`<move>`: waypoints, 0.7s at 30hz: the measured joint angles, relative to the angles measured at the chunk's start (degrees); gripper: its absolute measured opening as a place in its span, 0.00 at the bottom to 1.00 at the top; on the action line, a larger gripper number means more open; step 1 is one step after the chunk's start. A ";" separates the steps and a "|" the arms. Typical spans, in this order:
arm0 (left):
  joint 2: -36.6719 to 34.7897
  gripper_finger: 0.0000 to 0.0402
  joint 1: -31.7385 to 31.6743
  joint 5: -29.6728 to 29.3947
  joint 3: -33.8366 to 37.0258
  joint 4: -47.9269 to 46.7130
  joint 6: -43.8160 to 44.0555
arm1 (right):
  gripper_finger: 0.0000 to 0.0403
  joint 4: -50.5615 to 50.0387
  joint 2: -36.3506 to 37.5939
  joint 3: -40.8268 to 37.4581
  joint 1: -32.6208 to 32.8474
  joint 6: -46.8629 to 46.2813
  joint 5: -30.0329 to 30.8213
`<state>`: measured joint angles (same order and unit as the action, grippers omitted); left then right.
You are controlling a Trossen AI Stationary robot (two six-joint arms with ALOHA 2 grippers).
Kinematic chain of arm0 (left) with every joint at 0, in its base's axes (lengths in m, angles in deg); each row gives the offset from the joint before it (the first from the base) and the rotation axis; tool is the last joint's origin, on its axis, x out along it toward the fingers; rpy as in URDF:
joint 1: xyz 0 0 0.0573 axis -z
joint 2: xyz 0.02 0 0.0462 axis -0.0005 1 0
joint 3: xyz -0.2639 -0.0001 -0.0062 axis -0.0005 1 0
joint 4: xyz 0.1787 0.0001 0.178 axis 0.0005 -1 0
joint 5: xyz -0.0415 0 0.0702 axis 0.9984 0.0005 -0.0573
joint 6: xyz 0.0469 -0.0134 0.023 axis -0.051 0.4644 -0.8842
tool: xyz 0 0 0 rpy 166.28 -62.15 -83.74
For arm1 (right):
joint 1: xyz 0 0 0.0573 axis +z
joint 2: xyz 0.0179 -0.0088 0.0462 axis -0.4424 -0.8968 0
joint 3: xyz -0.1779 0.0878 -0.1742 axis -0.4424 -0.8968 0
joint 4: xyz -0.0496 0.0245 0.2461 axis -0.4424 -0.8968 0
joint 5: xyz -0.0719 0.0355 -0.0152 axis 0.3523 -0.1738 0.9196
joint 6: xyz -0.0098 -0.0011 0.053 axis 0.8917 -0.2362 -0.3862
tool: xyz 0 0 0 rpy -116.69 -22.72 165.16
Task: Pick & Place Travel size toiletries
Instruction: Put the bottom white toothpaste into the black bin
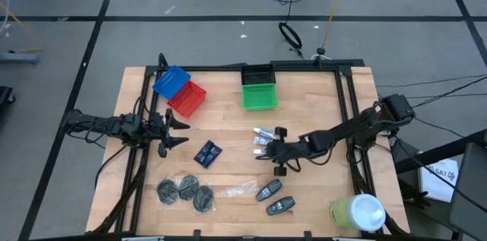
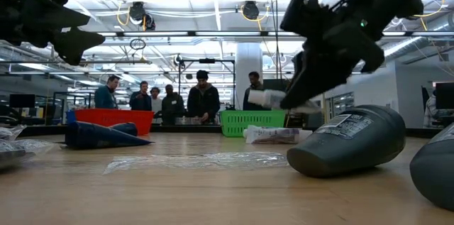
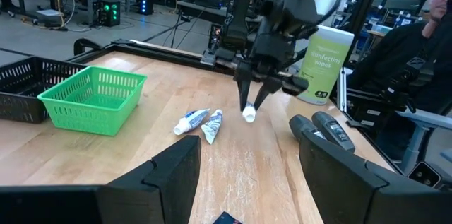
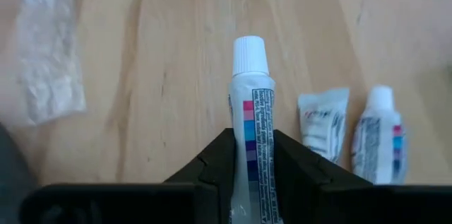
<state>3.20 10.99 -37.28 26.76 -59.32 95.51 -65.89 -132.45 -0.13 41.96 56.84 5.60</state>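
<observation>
Wooden surface (image 1: 228, 131) mostly uncleared: right hand (image 4: 251, 160) clamps one tube (image 4: 249, 125) above the boards, two tubes (image 3: 200, 122), packets (image 1: 207, 153), discs (image 1: 185, 191) remain; left hand (image 1: 180, 131) spread, empty.

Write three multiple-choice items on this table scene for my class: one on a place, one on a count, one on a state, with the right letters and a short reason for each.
1. Where is the green basket?
A. Far edge of the table, near the middle
B. Beside the round discs
C. Under the left gripper

2. How many tubes lie on the table?
A. None
B. Two
C. Five

3. What is the right gripper doing?
A. Open and empty
B. Shut on a tube
C. Shut on a basket

Answers:
1. A, the high view shows it at the far edge.
2. B, two tubes on the table lie side by side.
3. B, its fingers clamp the held tube.
</observation>
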 joint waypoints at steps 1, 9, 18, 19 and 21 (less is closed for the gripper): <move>-0.01 0.59 0.00 0.01 0.00 0.01 0.00 | 0.18 0.06 0.76 0.02 0.00 0.06 0.00; -0.01 0.59 0.00 0.02 0.00 0.11 0.00 | 0.18 -0.18 6.96 0.02 0.02 1.85 0.05; -0.01 0.59 0.00 0.02 0.00 0.15 0.02 | 0.18 -0.37 12.68 0.02 0.02 5.59 0.06; 0.00 0.59 0.00 0.02 0.00 0.15 0.02 | 0.18 -0.24 13.34 0.02 0.02 5.99 0.06; -0.02 0.59 0.00 0.02 0.00 0.15 0.02 | 0.18 -0.25 14.64 0.02 0.02 6.97 0.05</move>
<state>3.18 10.99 -37.26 26.76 -59.17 95.53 -66.14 -117.81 -0.10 41.98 63.81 5.64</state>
